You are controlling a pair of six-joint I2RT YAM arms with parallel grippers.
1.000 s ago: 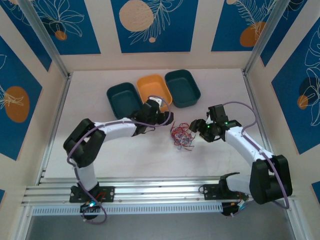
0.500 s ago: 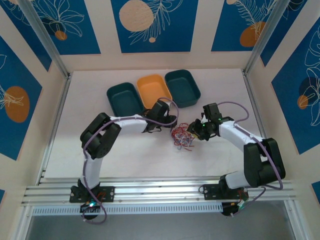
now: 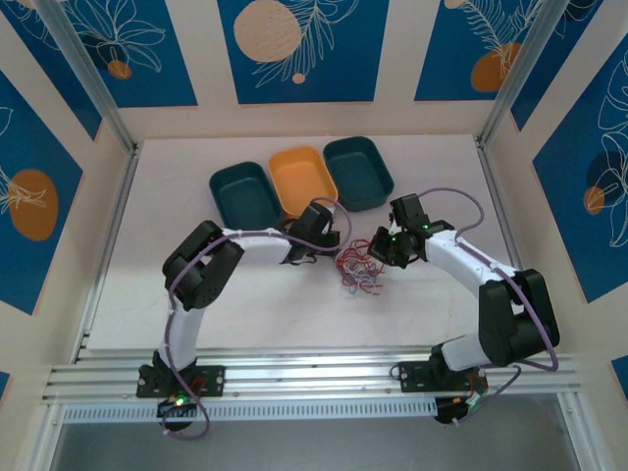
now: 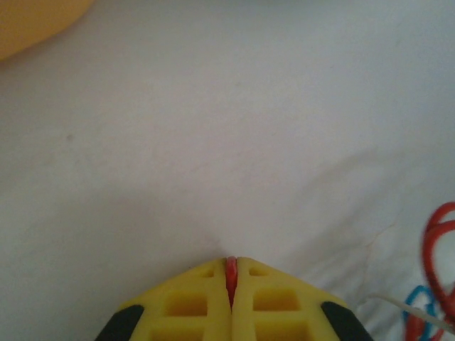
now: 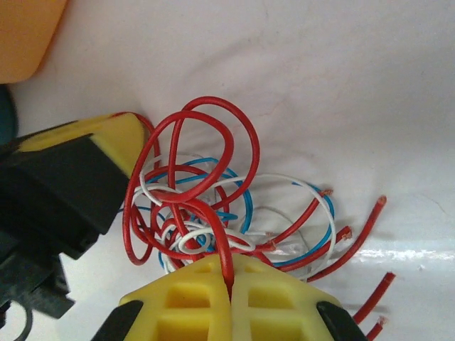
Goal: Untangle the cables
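Row of 3 bins [image 3: 303, 180] at 11 o'clock from the cables [image 3: 359, 267].
Wrist views: left pincer [image 4: 232, 261] at 10 o'clock and right pincer [image 5: 229, 273] at 2, each clenched on 1 red strand [image 5: 226, 250].

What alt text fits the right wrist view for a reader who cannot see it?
The right claw, closed, pinches a red strand of the cables, a loose tangle of red, white and blue loops on the white table. The left claw meets the tangle's left side; an orange tray fills the top-left corner.

free: table [image 3: 245, 304] near and left | blocked: row of bins [image 3: 299, 177] behind cables [image 3: 361, 267]
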